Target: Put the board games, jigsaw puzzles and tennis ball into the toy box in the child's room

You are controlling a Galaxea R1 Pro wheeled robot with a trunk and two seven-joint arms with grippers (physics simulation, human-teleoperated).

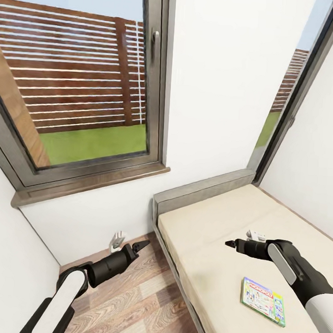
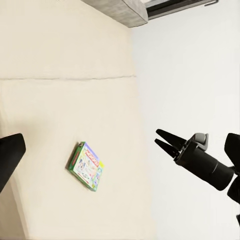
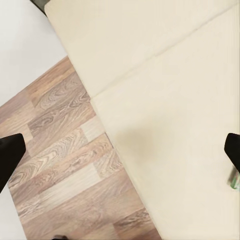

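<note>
One board game (image 1: 263, 300), a flat box with green edges and a white printed face, lies on the cream bed (image 1: 207, 233) near its front right. The left wrist view has the same board game (image 2: 86, 166) flat on the mattress. My right gripper (image 1: 229, 244) hovers open over the bed, up and to the left of the box, with nothing in it. It also appears as the right gripper (image 2: 157, 137) in the left wrist view. My left gripper (image 1: 143, 244) is open and empty above the wood floor, left of the bed. The toy box, table, jigsaw puzzles and tennis ball are out of view.
A grey headboard (image 1: 204, 188) meets the white wall. A large dark-framed window with a wooden sill (image 1: 86, 181) fills the left, and a second window (image 1: 299, 96) stands at the right. A white part of my left arm's wrist shows low by the wood-plank floor (image 1: 128, 302).
</note>
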